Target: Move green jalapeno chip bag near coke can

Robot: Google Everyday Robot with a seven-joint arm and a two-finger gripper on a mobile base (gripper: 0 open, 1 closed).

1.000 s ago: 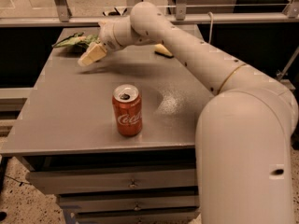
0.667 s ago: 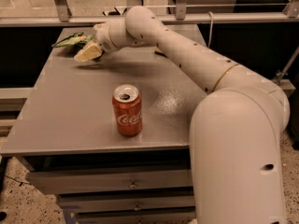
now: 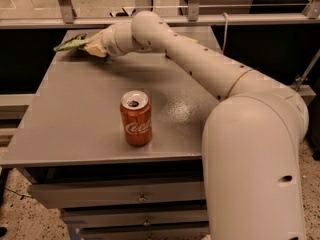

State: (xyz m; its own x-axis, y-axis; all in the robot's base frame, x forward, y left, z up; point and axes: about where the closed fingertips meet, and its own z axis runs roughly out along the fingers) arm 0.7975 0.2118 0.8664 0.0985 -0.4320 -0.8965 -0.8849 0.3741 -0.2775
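**A:** One camera view to go on. Spotted the green jalapeno chip bag [image 3: 70,43] at the far left corner of the grey table [image 3: 75,134], looking crumpled. Any read on orientation?

**B:** Yep, lying with the long axis roughly left-to-right along the far edge. Narrow tip aimed at the table's left side, other end tucked up against the gripper [image 3: 94,48]. Gripper parked right at the bag's right end, low over the tabletop, on the end of the white arm [image 3: 200,64] reaching in from the right.

**A:** Wide or clamped on the bag?

**B:** Honestly can't tell from here. Touching or overlapping the bag, nothing firmer than that.

**A:** And the coke can [image 3: 135,118]?

**B:** Standing upright, silver top up, white script facing the camera. Sitting near the front middle of the table, well apart from the bag, closer in and off to its right.
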